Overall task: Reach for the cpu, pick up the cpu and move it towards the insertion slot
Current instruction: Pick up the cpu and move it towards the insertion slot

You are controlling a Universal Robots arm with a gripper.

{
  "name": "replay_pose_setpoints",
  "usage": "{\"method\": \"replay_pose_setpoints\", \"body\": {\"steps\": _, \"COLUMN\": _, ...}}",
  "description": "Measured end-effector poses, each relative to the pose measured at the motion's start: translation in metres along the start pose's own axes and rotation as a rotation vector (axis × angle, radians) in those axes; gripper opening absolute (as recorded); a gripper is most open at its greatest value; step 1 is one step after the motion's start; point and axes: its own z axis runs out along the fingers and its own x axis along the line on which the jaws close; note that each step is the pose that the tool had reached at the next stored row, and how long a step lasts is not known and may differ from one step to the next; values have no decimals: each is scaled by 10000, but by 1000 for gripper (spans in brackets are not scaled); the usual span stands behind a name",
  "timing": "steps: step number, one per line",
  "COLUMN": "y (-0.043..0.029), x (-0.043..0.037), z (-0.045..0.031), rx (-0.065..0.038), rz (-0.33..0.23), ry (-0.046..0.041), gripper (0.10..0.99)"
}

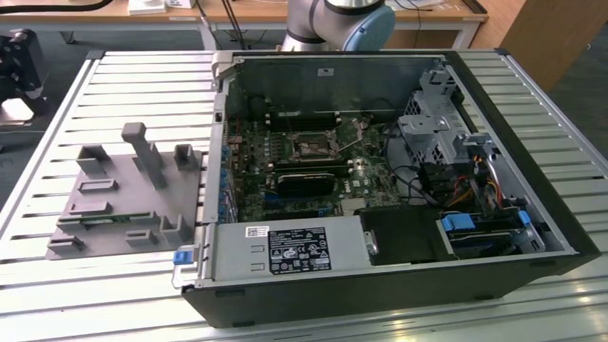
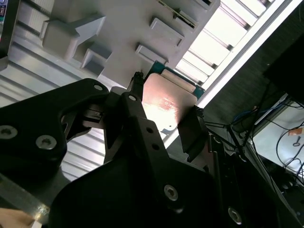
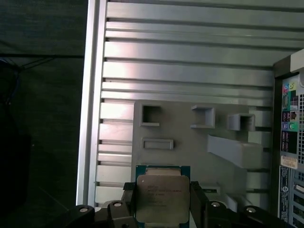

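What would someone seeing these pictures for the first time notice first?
The open computer case lies on the slatted table in the exterior view, with the insertion slot on its motherboard. In the first wrist view, the gripper holds the cpu by two edges, with the grey tray beyond it.

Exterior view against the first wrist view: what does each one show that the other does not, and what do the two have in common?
The exterior view adds the open inside of the computer case, with the insertion slot on the motherboard, and the arm's base behind the case. The first wrist view adds the cpu, silver top showing, clamped by its sides in the gripper, and the case's rear ports. Both show the grey tray with its blocks and the slatted metal table.
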Motion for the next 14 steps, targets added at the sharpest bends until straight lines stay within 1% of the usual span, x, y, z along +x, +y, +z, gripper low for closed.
{"method": "replay_pose_setpoints", "body": {"steps": 8, "y": 5, "x": -1, "z": -114, "rx": 0, "rz": 0, "ry": -1, "gripper": 541}}
{"method": "replay_pose_setpoints", "body": {"steps": 14, "y": 11, "x": -2, "z": -236, "rx": 0, "rz": -1, "ry": 0, "gripper": 541}}
